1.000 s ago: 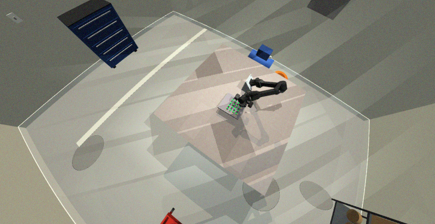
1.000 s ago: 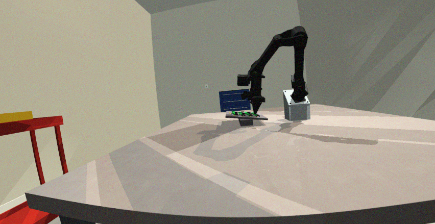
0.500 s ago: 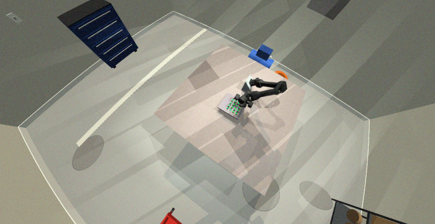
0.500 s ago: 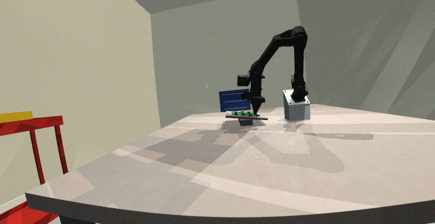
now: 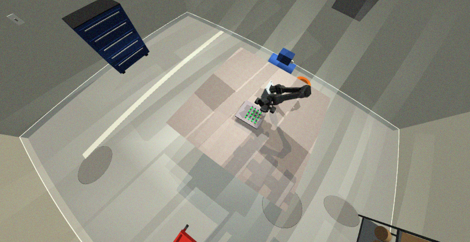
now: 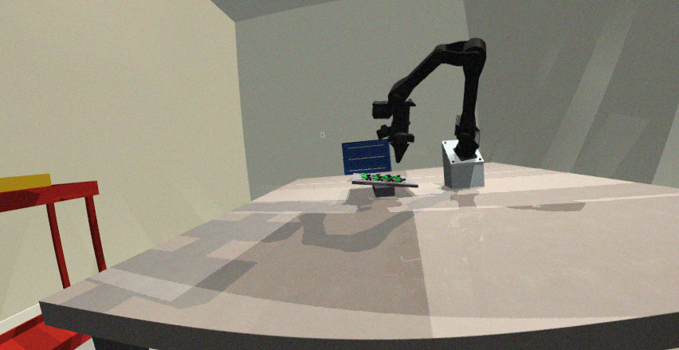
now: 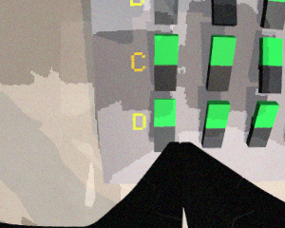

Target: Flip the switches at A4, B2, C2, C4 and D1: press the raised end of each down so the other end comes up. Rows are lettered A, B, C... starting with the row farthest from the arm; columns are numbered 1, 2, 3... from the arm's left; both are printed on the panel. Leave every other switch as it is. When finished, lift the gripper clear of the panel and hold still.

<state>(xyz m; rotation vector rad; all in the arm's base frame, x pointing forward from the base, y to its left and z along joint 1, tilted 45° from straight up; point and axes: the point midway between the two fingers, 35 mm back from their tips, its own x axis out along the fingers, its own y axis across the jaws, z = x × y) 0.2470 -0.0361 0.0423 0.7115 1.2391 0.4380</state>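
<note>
The switch panel (image 5: 241, 113) (image 6: 409, 185) (image 7: 118, 147) stands tilted on a small base. My gripper (image 6: 398, 161) (image 7: 179, 152) is shut and empty, its tips a clear gap above the panel. In the wrist view the tips overlap the area just below the D1 switch (image 7: 164, 124). The C1 switch (image 7: 166, 62), C2 switch (image 7: 221, 63) and D2 switch (image 7: 217, 123) each show a green half toward the far side and a dark half toward the arm. I cannot tell for certain which ends are raised. A4, B2 and C4 are not clearly readable; row A is outside the wrist view.
The arm's pale base box (image 6: 463, 172) stands on the table (image 6: 499, 252) beside the panel. A blue drawer cabinet (image 5: 111, 38) (image 6: 366, 157) and a red cart (image 5: 185, 236) (image 6: 56, 195) stand away from the arm. Shadows cross the table and panel.
</note>
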